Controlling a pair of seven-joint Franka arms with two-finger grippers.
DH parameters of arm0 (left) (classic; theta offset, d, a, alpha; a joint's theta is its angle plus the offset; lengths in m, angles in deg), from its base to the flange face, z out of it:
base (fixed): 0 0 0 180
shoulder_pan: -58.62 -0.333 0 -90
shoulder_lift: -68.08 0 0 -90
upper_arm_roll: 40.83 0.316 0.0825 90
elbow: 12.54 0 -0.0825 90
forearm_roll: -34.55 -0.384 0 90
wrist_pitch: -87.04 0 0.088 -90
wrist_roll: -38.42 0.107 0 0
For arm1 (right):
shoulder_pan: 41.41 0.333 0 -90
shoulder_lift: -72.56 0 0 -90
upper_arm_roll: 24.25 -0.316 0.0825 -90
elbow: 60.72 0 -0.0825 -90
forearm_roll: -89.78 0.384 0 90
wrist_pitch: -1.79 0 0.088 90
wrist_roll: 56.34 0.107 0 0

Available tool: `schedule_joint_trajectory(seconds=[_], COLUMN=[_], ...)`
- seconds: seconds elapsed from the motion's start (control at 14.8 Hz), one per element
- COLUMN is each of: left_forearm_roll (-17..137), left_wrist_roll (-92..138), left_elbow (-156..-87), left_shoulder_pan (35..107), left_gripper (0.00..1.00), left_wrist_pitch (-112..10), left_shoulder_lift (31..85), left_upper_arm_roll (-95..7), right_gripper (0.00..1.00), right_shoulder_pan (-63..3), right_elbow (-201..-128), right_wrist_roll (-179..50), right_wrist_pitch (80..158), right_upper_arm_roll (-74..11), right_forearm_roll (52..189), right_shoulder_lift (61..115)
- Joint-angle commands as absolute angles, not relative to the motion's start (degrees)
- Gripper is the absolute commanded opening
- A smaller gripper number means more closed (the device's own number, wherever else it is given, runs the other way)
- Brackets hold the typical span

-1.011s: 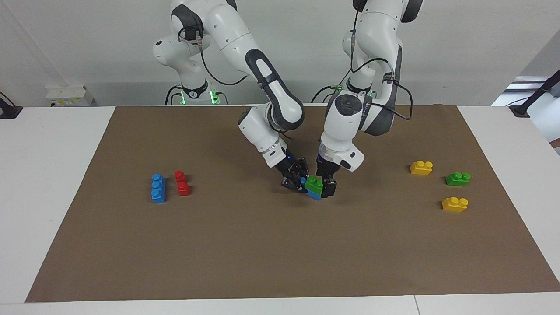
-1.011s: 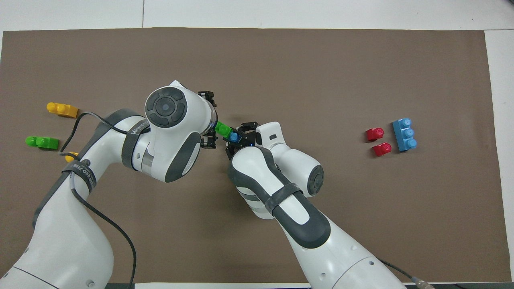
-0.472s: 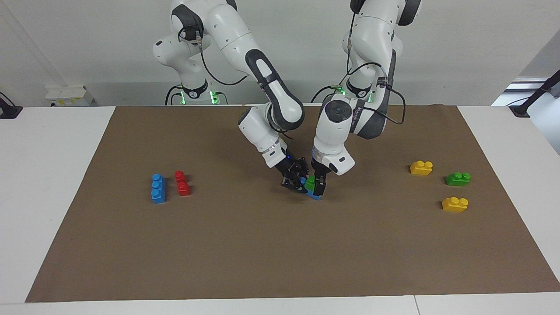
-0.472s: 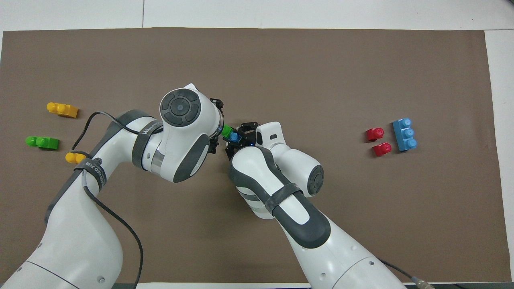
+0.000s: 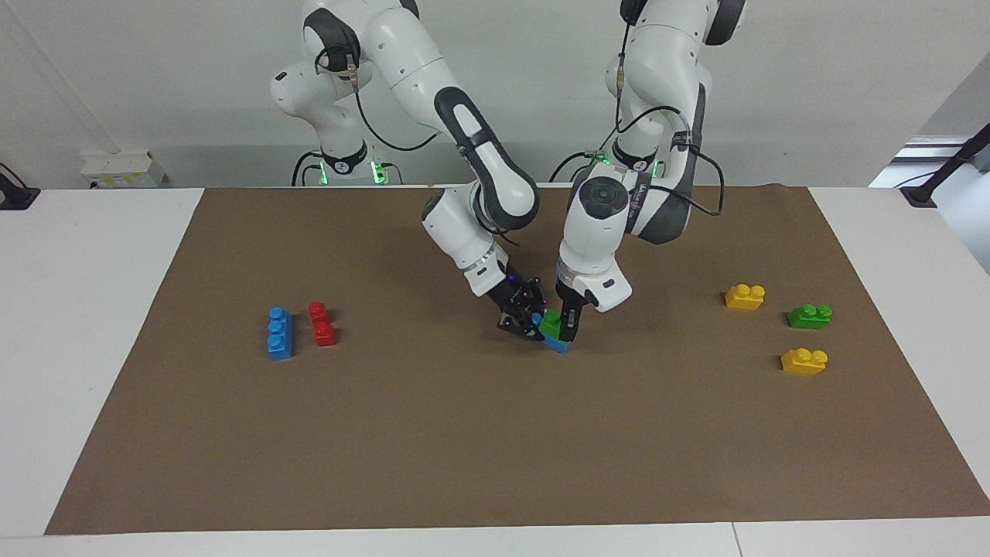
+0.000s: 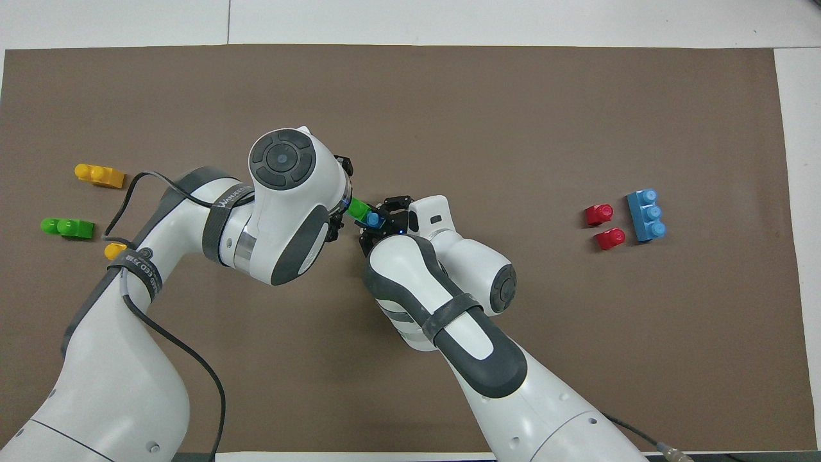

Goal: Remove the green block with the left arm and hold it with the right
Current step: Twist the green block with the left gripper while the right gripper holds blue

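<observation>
While my right jaws (image 5: 532,323) are clamping the blue plastic three-stud brick (image 5: 555,344), my left jaws (image 5: 567,329) are straddling the small green two-stud plastic block (image 5: 551,322); whether they grip it, I cannot tell.

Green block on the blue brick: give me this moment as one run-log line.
green block: seated on blue brick | left gripper: fingers around green block | right gripper: shut on blue brick | status: not yet separated

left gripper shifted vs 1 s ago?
Yes. In the facing view the left gripper has shifted slightly and closed in around the green block, which sits on the blue brick.
</observation>
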State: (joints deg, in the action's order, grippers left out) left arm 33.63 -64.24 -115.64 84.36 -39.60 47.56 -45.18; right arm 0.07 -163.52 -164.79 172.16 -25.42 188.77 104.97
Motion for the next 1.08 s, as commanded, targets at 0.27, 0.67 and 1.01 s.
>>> schedule_joint_trajectory(seconds=[0.27, 0.67, 1.01], left_forearm_roll=[34.55, 34.64, 35.96], left_wrist_roll=[-63.45, -63.01, -62.57], left_elbow=[-115.64, -115.29, -115.02], left_shoulder_pan=[84.2, 82.44, 80.68], left_gripper=[0.0, 0.0, 0.0], left_wrist_pitch=[-42.16, -39.62, -35.13], left_shoulder_lift=[47.25, 49.88, 54.01], left_upper_arm_roll=[-45.14, -45.31, -45.23], right_gripper=[0.18, 0.18, 0.18], right_shoulder_pan=[-0.19, -1.33, -4.06], right_elbow=[-161.89, -162.24, -165.48], right_wrist_roll=[-164.27, -167.77, -174.19], right_wrist_pitch=[173.18, 171.95, 166.24], right_upper_arm_roll=[-25.75, -25.75, -25.75], right_forearm_roll=[190.15, 189.19, 189.27], right_shoulder_lift=[105.87, 105.87, 105.17])
